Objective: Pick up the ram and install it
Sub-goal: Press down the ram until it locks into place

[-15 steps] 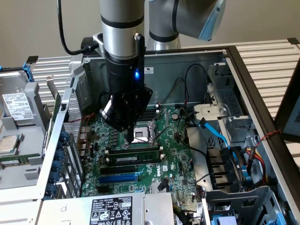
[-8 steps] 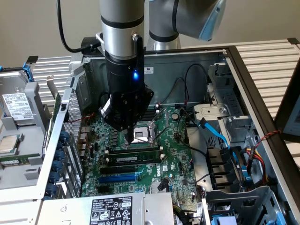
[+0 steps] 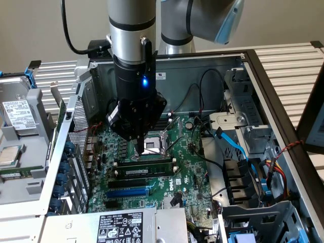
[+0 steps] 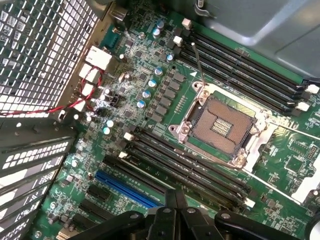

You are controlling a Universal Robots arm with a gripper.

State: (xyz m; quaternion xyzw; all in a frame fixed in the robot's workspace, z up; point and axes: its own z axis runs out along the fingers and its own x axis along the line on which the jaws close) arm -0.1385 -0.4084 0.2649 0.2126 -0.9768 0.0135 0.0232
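The ram (image 3: 146, 171) is a long thin stick with a small white label. It stands on edge in one of the black memory slots (image 3: 147, 163) on the green motherboard, in front of the CPU socket (image 3: 153, 145). My gripper (image 3: 138, 148) hangs straight down inside the open computer case, its tips just above and behind that stick. The fingers are shut with nothing between them. In the wrist view my gripper (image 4: 172, 199) comes to a closed point over the black slots (image 4: 190, 167). There I cannot tell the ram apart from the slots.
A blue expansion slot (image 3: 126, 192) (image 4: 127, 186) lies in front of the memory slots. The perforated case wall (image 4: 40, 55) stands close by the board. Blue and black cables (image 3: 234, 147) and drive bays crowd the exterior view's right. A power supply (image 3: 119, 228) sits in front, a drive (image 3: 17, 114) outside.
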